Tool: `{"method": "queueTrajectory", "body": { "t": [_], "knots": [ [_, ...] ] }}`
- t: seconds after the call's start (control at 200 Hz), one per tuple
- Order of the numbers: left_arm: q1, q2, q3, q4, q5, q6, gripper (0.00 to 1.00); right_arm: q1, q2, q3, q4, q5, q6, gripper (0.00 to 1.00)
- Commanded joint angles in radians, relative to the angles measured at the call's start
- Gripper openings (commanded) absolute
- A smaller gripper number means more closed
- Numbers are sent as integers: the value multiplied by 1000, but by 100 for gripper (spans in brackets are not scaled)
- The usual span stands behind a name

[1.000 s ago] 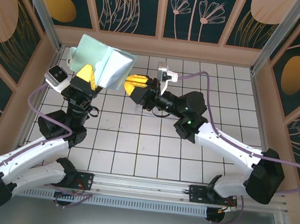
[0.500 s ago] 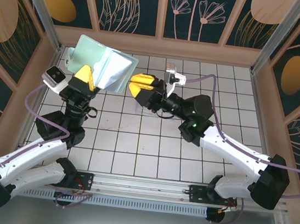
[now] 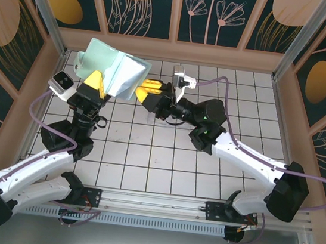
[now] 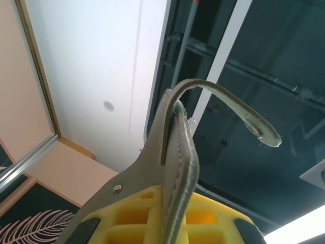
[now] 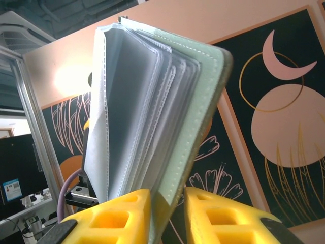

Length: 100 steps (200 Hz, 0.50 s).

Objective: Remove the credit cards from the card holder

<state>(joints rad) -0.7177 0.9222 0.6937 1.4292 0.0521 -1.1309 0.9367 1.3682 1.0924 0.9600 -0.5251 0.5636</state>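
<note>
The card holder (image 3: 117, 69), a grey-green wallet, hangs open in the air at the back left, with blue-grey leaves inside. My left gripper (image 3: 96, 83) is shut on its lower edge. In the left wrist view the cover (image 4: 177, 152) stands clamped between the yellow fingers (image 4: 127, 213), and a snap strap curls over it. My right gripper (image 3: 145, 91) reaches in from the right. In the right wrist view the green cover's lower corner (image 5: 195, 127) sits between the right gripper's (image 5: 167, 199) fingers, touching the left one, with a dark gap to the right one. The credit cards are hidden.
White tiled floor (image 3: 147, 150) lies below both arms, boxed by wooden walls (image 3: 172, 50) and metal posts (image 3: 293, 49). The right arm's purple cable (image 3: 227, 91) loops over the back right.
The right gripper, drawn back to the right half a second ago, has come left again to the card holder's edge with its jaws narrower. The left gripper still holds the card holder up.
</note>
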Motion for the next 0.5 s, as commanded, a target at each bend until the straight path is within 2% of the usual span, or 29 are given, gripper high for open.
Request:
{"method": "queueTrajectory", "body": {
  "t": [0.0,0.255,0.33,0.405,0.495],
  "knots": [
    [3,-2,24,45,22,-13,0,2,17,42,96,-40,14,22],
    [3,-3,12,44,6,-15,0,5,25,41,217,-101,34,7],
    [3,-2,12,42,3,-16,0,10,27,47,242,-117,34,8],
    [2,1,12,40,5,-16,0,17,26,56,238,-120,21,15],
    [1,6,13,41,7,-23,0,21,28,70,217,-114,7,15]
  ]
}}
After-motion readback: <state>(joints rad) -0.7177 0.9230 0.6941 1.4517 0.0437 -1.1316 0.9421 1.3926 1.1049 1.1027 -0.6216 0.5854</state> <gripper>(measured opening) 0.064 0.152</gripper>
